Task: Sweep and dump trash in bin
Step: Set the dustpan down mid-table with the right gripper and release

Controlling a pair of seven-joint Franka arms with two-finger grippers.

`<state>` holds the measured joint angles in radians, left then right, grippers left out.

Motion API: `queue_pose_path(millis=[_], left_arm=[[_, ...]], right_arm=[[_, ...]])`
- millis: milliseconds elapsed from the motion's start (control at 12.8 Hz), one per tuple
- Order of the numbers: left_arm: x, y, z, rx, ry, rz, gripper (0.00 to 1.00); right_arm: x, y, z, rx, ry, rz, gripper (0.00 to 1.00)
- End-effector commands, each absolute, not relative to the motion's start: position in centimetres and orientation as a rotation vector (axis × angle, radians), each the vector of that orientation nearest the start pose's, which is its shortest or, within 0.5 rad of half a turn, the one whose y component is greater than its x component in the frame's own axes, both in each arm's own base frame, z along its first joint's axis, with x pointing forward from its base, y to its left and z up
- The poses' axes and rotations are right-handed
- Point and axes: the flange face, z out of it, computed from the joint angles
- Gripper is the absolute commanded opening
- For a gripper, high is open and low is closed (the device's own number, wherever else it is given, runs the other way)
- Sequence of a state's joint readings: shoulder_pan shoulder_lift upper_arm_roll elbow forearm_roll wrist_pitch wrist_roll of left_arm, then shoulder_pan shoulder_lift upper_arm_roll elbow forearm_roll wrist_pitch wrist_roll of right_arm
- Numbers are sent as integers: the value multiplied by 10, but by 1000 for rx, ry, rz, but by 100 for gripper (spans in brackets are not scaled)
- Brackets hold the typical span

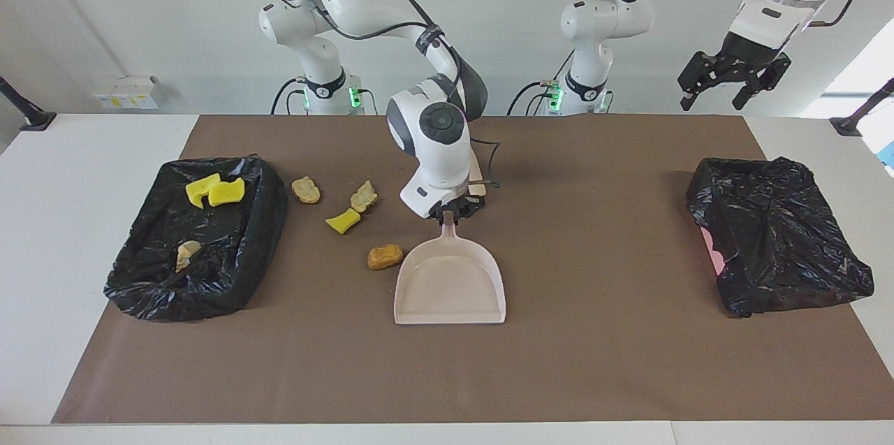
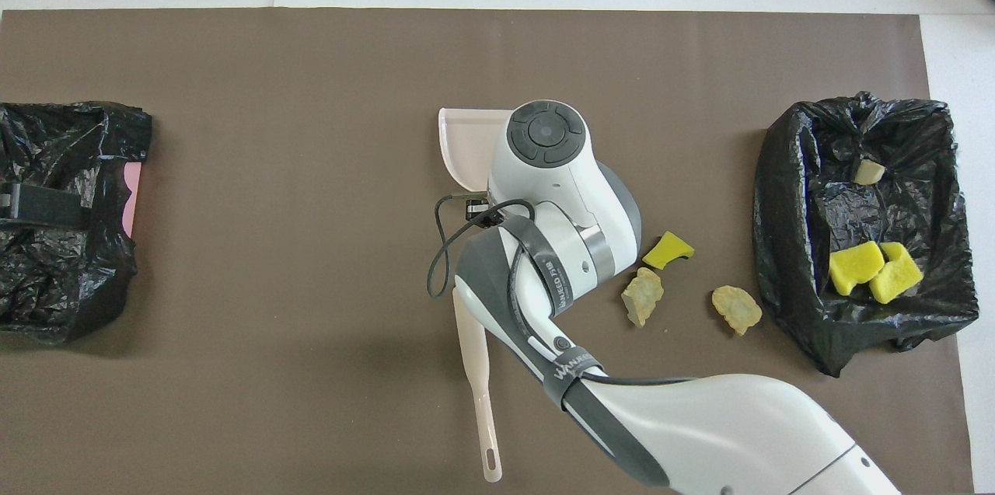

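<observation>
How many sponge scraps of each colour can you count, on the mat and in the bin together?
Bright yellow scraps: 3, two in the bin, one on the mat
Pale yellow scraps: 3, one in the bin
Orange-brown scrap: 1
Total: 7

White table (image 1: 84, 235), brown mat (image 1: 594, 361), two black-bagged bins (image 1: 192, 239), dustpan (image 1: 450, 284), brush (image 2: 476, 371), seven sponge scraps (image 1: 342, 221).

Dustpan (image 1: 449, 284) lies mid-worktop (image 1: 594, 361), handle toward the robots, in the closed right end effector (image 1: 452, 211). Brush (image 2: 476, 371) lies nearer the robots than the dustpan. One sponge scrap (image 1: 385, 256) sits just beside the pan; three more scraps (image 1: 342, 220) lie between pan and bin (image 1: 195, 239) at the right arm's end. Three scraps (image 1: 213, 191) lie in that bin. Second bin (image 1: 775, 235) sits at the left arm's end, left end effector (image 1: 733, 75) over it.
</observation>
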<state>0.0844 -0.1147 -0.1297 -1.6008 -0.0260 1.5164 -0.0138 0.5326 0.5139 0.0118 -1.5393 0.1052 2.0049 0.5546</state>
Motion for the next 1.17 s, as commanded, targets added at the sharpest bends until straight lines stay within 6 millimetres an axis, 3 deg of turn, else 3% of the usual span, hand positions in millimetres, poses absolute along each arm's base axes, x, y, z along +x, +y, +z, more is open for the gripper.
queue_pose_path(millis=[0,156,311,467,701,1090], left_arm=[[509,-30,673,-3165,54,-77,100],[508,-28,673,-3165,54,-78,100],[508,-29,674,-3163,52,-80,100],[508,-29,675,-3155,56,-75,100],[506,-29,674,-3155,56,-58,100],[506,-28,674,-3155,54,-58,100]], right_arm=[[589,364,360,-3028,156,158,100],[585,361,366,-3032,149,162,100],[576,358,388,-3037,113,183,100],[555,348,413,-3023,134,199,100],[499,342,431,-3034,85,230,100],[414,357,425,-3054,-64,249,100]])
